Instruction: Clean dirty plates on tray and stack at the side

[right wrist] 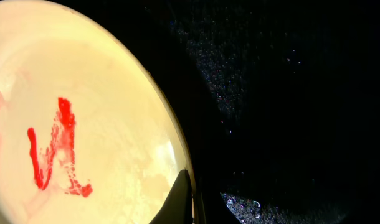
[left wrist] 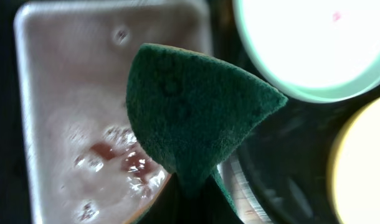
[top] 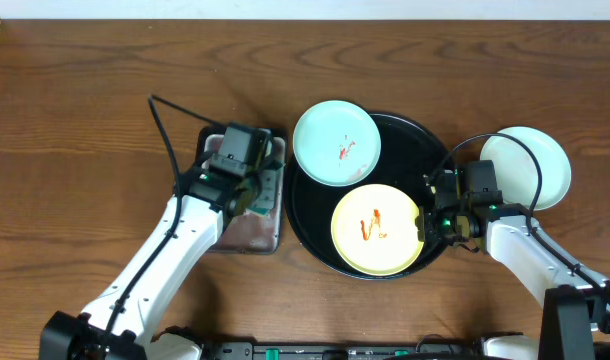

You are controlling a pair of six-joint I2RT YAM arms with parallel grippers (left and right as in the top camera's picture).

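Brown wood-grain table (top: 75, 100) fills the overhead view, with the black tray (top: 410, 160) near its centre. Two plates lie on the tray: a mint plate (top: 335, 143) at the tray's 11 o'clock, overhanging the raised rim and marked with a small red smear, and a yellow plate (top: 376, 229) at 6 o'clock bearing a red sauce squiggle. A third plate (top: 550, 160), pale mint, rests on the table just off the tray at 3 o'clock, with a black cable arching over it. At the tray's 9 o'clock, just beside its rim, sits a grey pan (top: 250, 235), and the left gripper (top: 255, 198) hangs above it. The left wrist view shows best what this gripper carries: a green sponge (left wrist: 196, 118), folded to a wedge and pinched at its lower end. The sponge is held over pinkish foamy water (left wrist: 109, 162) in the pan, with the mint plate at 1 o'clock in that frame and the yellow plate at 4 o'clock. The right gripper (top: 425, 225) sits at the yellow plate's 3 o'clock edge. The overhead view does not resolve its jaws. The right wrist view shows one dark finger (right wrist: 180, 198) lying on the plate's rim with the jaws closed together, though whether the rim is nipped between them cannot be told. That same close view resolves the sauce mark as a bright zigzag with a paler pink wash beside it, and glistening droplets on the tray floor.
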